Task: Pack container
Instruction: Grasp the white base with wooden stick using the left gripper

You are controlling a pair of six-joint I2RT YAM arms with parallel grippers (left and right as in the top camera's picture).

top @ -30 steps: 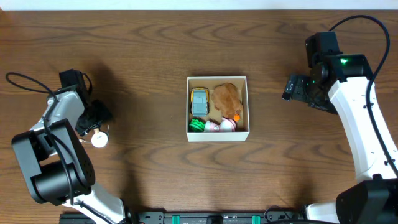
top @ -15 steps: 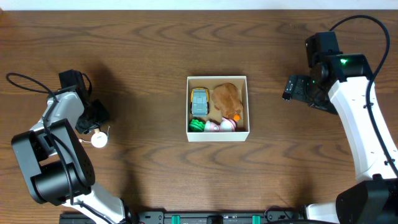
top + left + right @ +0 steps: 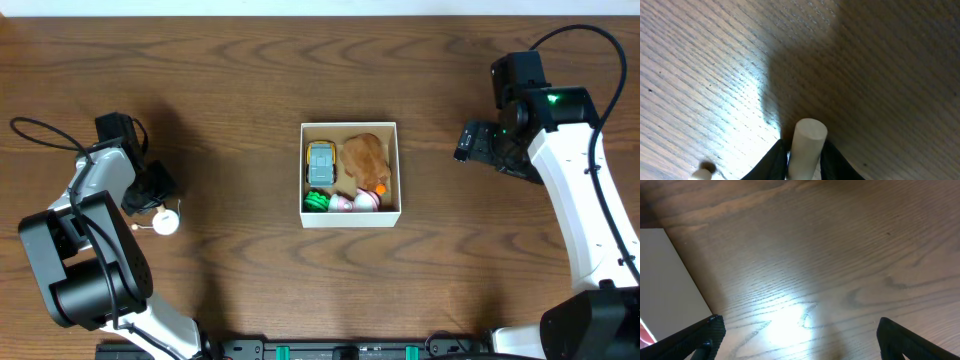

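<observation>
The container (image 3: 350,218), a square white box with a tan inside, stands at the table's middle. It holds a yellow-grey toy car (image 3: 320,162), a brown toy (image 3: 364,155), a green piece (image 3: 317,201) and small pink-white pieces (image 3: 356,201). My left gripper (image 3: 152,203) is low over the table at the far left, shut on a small white toy (image 3: 165,222). In the left wrist view its white cylindrical part (image 3: 807,145) stands between the jaws (image 3: 805,159). My right gripper (image 3: 468,141) is open and empty to the right of the box; its fingers (image 3: 800,335) are spread wide.
The box's white outer wall (image 3: 665,280) shows at the left edge of the right wrist view. A small white bit with a dark tip (image 3: 702,173) lies at the lower left of the left wrist view. Bare dark wood table lies all around.
The white toy at my left gripper has shifted slightly to the right. The right arm and the box have not moved.
</observation>
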